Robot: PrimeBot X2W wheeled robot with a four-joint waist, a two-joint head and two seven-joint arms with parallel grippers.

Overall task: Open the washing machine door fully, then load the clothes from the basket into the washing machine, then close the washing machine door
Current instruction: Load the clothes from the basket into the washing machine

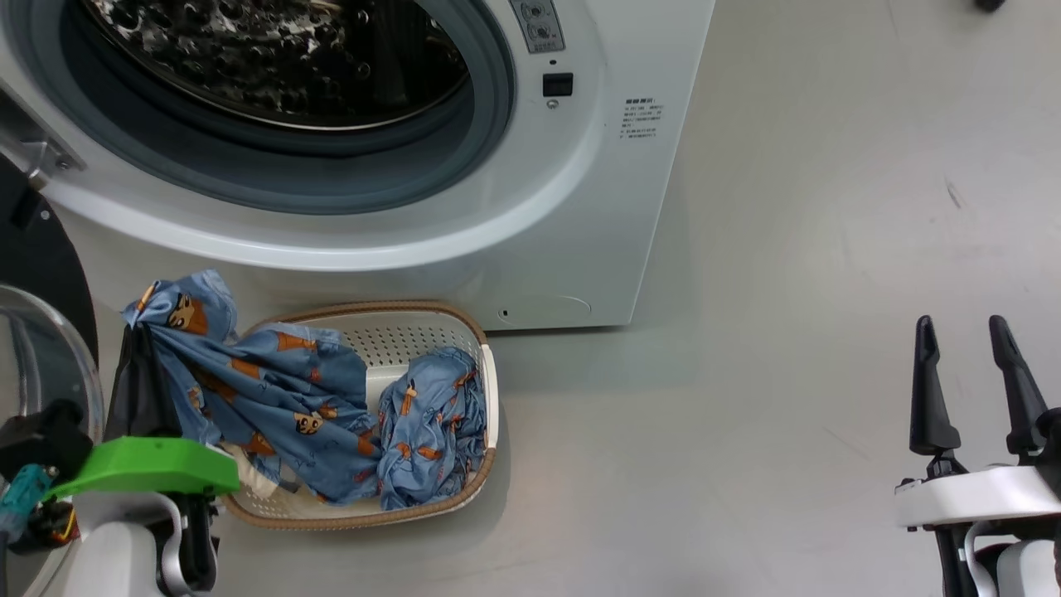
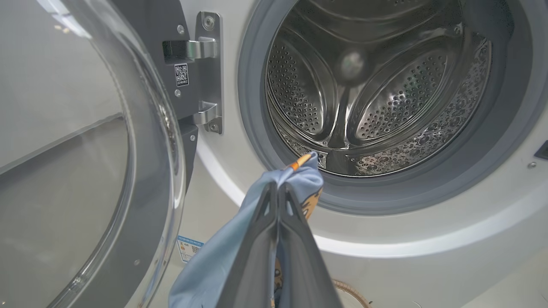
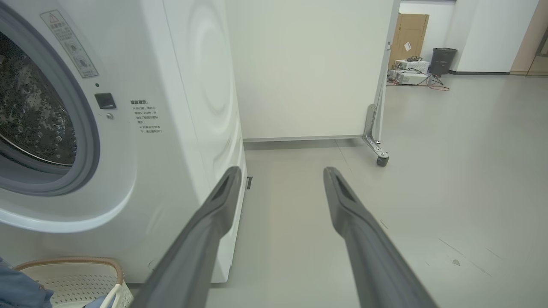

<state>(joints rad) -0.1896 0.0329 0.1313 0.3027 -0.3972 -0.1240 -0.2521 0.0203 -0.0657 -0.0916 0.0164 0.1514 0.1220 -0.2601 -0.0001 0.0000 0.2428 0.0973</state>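
The white washing machine (image 1: 572,207) stands with its steel drum (image 2: 376,94) exposed and its door (image 2: 107,171) swung wide to the left. My left gripper (image 1: 137,340) is shut on a blue printed piece of the clothes (image 1: 249,373), lifted from the basket (image 1: 489,390) with its tail still trailing inside. In the left wrist view that gripper (image 2: 278,188) holds the cloth (image 2: 299,175) just before the grey gasket's lower rim. More blue clothes (image 1: 431,431) lie bunched in the basket. My right gripper (image 1: 961,332) hangs open and empty over the floor at the right.
Bare grey floor (image 1: 829,249) stretches right of the machine. A white partition on castors (image 3: 376,141) stands behind it. Boxes, devices and a dark bin (image 3: 441,60) sit far back.
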